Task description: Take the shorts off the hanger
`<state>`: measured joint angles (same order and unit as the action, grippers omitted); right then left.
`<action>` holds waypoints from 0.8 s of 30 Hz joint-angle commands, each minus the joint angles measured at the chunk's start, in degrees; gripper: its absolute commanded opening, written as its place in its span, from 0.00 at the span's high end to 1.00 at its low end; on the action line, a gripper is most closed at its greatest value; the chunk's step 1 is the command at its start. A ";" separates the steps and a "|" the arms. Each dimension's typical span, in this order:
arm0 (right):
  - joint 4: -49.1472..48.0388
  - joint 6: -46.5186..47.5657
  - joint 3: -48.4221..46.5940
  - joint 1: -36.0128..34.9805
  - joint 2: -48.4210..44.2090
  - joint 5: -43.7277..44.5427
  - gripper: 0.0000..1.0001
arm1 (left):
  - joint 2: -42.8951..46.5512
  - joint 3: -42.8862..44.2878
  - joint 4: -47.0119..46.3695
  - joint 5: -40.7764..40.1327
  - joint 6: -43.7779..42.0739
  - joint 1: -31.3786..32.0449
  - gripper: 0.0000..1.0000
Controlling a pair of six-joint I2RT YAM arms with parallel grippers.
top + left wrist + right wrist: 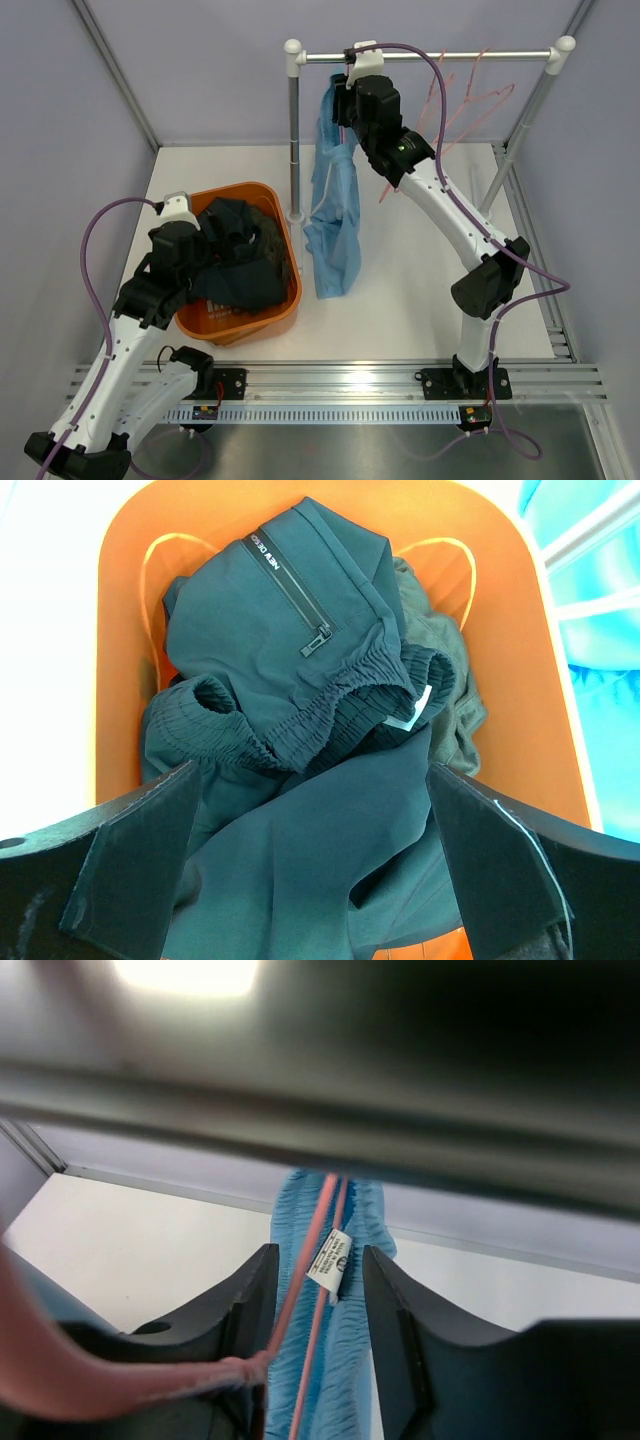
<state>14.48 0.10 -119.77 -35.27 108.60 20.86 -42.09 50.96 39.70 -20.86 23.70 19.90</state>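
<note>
The light blue shorts hang from the rail on a pink hanger. My right gripper is up at the rail. In the right wrist view its jaws are closed on the gathered blue waistband, the hanger wire and a white label, gripping them. The dark navy shorts lie heaped in the orange basket, with the dark olive pair under them at the right. My left gripper hovers wide open over the navy cloth and holds nothing.
Empty pink hangers hang further right on the rail. The rack's left post stands between the basket and the hanging shorts, and its right post slants near the wall. Purple cables trail from both arms.
</note>
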 commanded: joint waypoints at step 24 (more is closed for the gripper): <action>1.59 4.21 0.94 -0.51 -13.05 -2.40 1.00 | 0.25 -0.69 -2.96 1.61 -1.03 -0.21 0.01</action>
<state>17.37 3.68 -116.97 -35.31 99.94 19.84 -42.11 50.19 39.29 -20.12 23.53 19.90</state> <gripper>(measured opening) 0.460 0.988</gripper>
